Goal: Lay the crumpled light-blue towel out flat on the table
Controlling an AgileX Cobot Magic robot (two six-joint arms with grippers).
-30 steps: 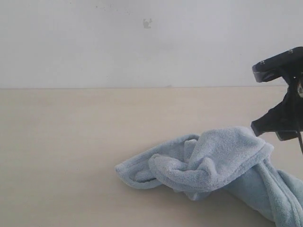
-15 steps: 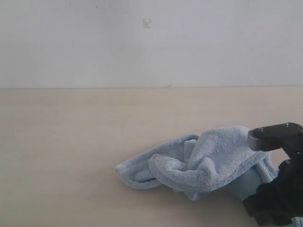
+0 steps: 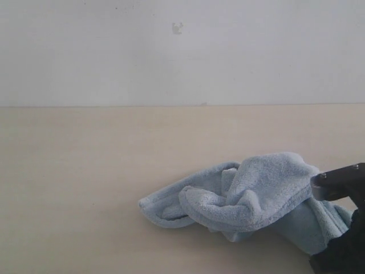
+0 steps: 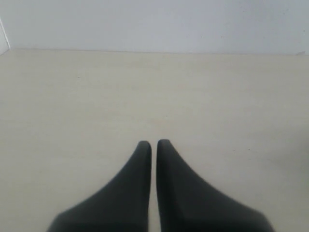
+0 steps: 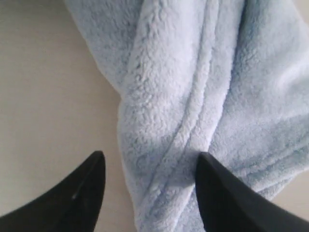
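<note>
The light-blue towel point(image 3: 245, 197) lies crumpled in folds on the beige table point(image 3: 85, 171), right of centre in the exterior view. My right arm shows as a black shape at the lower right edge there, low over the towel's right end. In the right wrist view my right gripper point(image 5: 150, 159) is open, its two black fingers standing on either side of a twisted fold of the towel point(image 5: 193, 96), close above it and not pinching it. My left gripper point(image 4: 153, 143) is shut with nothing in it, over bare table point(image 4: 145, 87); it does not show in the exterior view.
A white wall point(image 3: 171, 51) rises behind the table's far edge. Bare table surface stretches to the left of the towel and in front of it.
My right arm has dropped from high beside the towel down to its right end, at the bottom right edge of the exterior view. The towel has not moved.
</note>
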